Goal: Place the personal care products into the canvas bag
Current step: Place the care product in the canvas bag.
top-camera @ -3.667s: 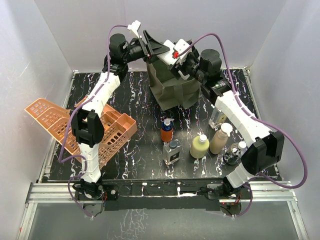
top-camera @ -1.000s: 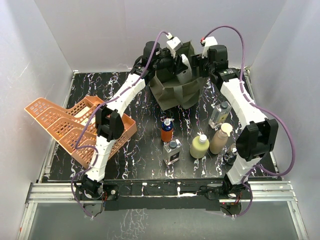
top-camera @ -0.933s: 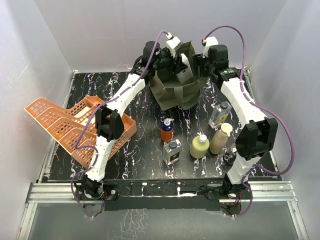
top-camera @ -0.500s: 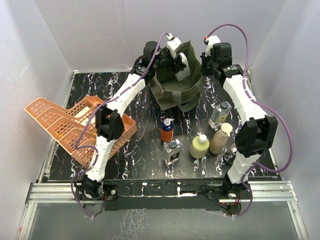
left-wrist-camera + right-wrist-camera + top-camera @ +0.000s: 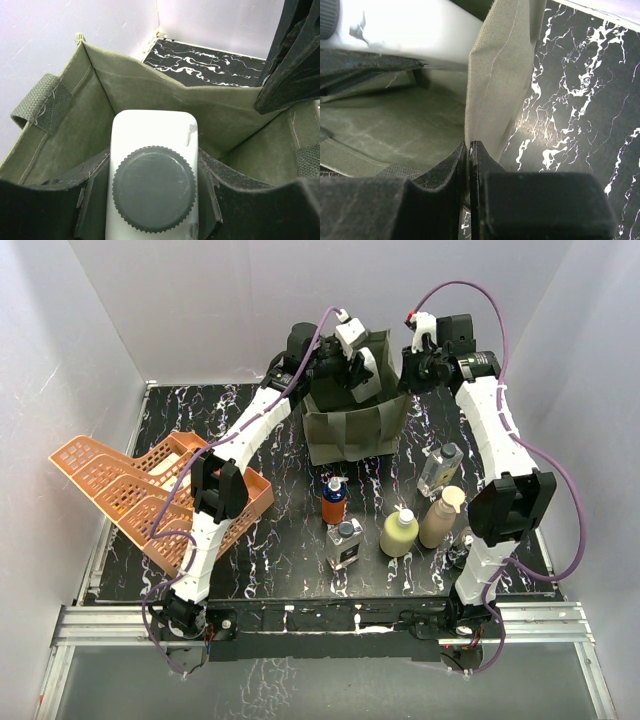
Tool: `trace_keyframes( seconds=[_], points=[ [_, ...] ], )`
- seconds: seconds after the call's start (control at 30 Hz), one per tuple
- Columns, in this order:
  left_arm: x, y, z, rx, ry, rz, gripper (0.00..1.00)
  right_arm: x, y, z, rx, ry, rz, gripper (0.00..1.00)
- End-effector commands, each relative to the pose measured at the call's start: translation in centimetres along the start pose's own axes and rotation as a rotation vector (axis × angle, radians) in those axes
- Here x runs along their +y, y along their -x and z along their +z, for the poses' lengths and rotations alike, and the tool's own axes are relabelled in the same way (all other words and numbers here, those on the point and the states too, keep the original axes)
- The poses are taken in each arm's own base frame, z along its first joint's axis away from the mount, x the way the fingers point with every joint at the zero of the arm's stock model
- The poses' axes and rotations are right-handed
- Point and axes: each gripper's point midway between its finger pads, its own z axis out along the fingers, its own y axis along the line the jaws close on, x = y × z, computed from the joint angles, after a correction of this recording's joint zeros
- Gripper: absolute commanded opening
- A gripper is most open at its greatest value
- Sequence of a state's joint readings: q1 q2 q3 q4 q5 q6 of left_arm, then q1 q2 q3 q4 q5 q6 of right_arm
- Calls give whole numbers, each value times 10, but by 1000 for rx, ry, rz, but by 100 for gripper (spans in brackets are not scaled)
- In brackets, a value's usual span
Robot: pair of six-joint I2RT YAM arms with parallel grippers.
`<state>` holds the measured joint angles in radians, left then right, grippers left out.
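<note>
The olive canvas bag (image 5: pixel 350 430) stands at the back of the table with its mouth open. My left gripper (image 5: pixel 362 378) hangs over that mouth, shut on a white bottle (image 5: pixel 153 135) with a dark ribbed cap; the bag's inside wall (image 5: pixel 140 90) lies below it. My right gripper (image 5: pixel 470 148) is shut on the bag's right wall (image 5: pixel 502 70), seen in the top view at the bag's right rim (image 5: pixel 404 380). Standing on the table are an orange bottle (image 5: pixel 333 503), a square clear bottle (image 5: pixel 345 544), a yellow-green pump bottle (image 5: pixel 399 533), a tan bottle (image 5: pixel 440 518) and a clear black-capped bottle (image 5: pixel 440 469).
Orange lattice baskets (image 5: pixel 140 490) lie stacked at the left. A dark round bottle (image 5: pixel 464 546) is mostly hidden behind the right arm's elbow. White walls close in the black marbled table (image 5: pixel 280 560) on three sides.
My right gripper has shut on the bag's right rim. The left gripper has shut on the white bottle and come down over the bag.
</note>
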<state>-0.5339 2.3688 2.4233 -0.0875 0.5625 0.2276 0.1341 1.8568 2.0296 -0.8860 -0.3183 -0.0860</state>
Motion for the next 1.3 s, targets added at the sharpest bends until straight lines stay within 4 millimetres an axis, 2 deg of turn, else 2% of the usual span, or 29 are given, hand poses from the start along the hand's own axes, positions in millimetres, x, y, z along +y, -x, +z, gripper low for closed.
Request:
trace_keyframes(
  seconds=[0.0,0.27,0.4,0.5,0.53,0.63,0.8,1.03,1.13,1.27],
  points=[
    [-9,74,-9,-189,-42,122,0,0,6,-27,-23,41,-92,8],
    [-23,68,0,-178,-87,137,0,-8,-8,-44,16,126,-179,8],
    [-22,69,5,-183,-70,149,0,-17,-8,-53,19,140,-241,8],
    [-25,67,8,-179,-71,164,0,-13,-11,-56,35,178,-281,8],
    [-26,69,9,-181,-70,169,0,-21,-11,-60,32,168,-273,8],
    [-30,72,11,-190,-69,179,0,-24,-10,-64,13,191,-277,8],
    [-32,79,12,-201,-62,183,0,-15,-18,-58,24,268,-234,8],
    [-33,110,0,-252,-29,173,0,5,-34,-49,61,421,-182,8],
    [-34,110,-3,-241,-32,201,0,11,-35,-52,56,453,-176,8],
    [-36,100,-4,-198,-48,240,0,15,-34,-56,49,470,-183,8]
  ],
)
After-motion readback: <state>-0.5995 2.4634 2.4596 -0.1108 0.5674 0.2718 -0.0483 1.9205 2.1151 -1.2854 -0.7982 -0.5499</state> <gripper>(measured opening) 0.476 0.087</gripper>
